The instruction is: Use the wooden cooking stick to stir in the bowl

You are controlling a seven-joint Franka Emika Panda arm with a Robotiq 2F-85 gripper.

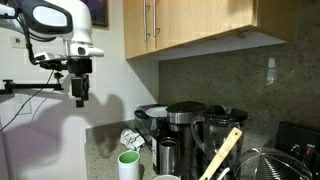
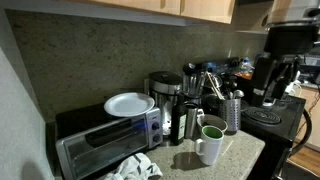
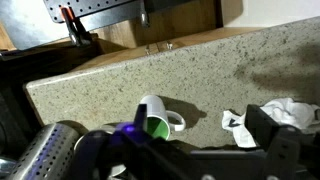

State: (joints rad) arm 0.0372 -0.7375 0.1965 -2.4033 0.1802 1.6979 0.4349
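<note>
Exterior view: one wooden stick (image 1: 225, 150), one cup (image 1: 129, 164)

The gripper (image 1: 81, 98) hangs in open air high over the speckled granite surface (image 3: 200, 70), clear of the light wooden wall cabinets (image 1: 190, 25); the way down to the white cup with green inside (image 1: 129, 165) is open; the long light-tan wooden cooking stick (image 1: 222, 155) leans in a crowded row, close by the black coffee maker (image 1: 185, 125) and dark blender (image 1: 222, 128), with the shiny steel tumbler (image 1: 168, 157) in front; the cabinets overhang that row; a crumpled white cloth (image 3: 285, 112) lies near the cup; a silver toaster oven (image 2: 105, 145) carrying a white plate (image 2: 129, 104) closes one end.
</note>
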